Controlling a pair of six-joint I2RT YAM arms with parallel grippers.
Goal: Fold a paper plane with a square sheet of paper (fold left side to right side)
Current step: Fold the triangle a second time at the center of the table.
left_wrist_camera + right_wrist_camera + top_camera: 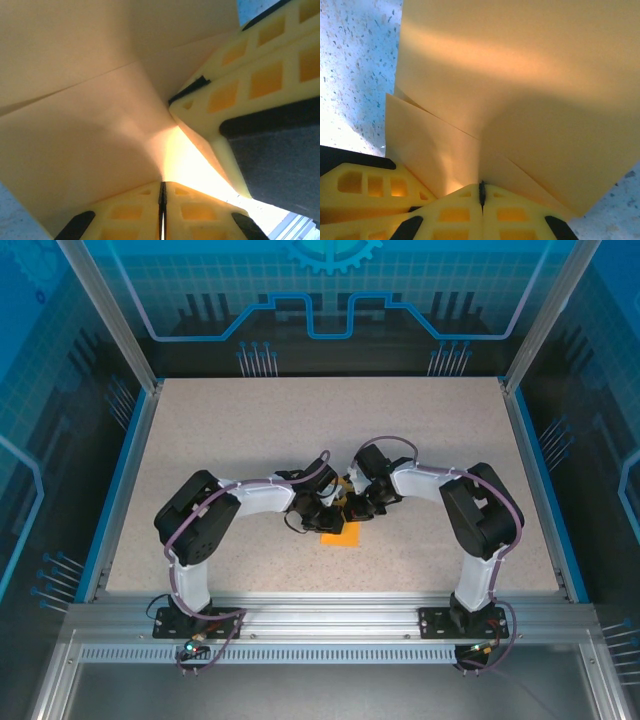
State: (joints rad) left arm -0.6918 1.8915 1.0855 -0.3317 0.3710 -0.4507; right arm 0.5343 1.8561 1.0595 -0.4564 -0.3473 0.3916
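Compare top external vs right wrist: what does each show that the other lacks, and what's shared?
Top external, not right wrist: both black-and-white arms whole, the blue edging of the speckled beige table, the aluminium frame rail. Right wrist, not top external: overlapping folded layers of the thin bright orange sheet of paper, and the right gripper shut on its edge. Shared: the paper, the table, the left gripper close beside the right.

Speckled table (250,430) is carrying the square sheet of paper (338,537)
The orange paper is lying just nearer than the table's middle, its creased layers overlapping.
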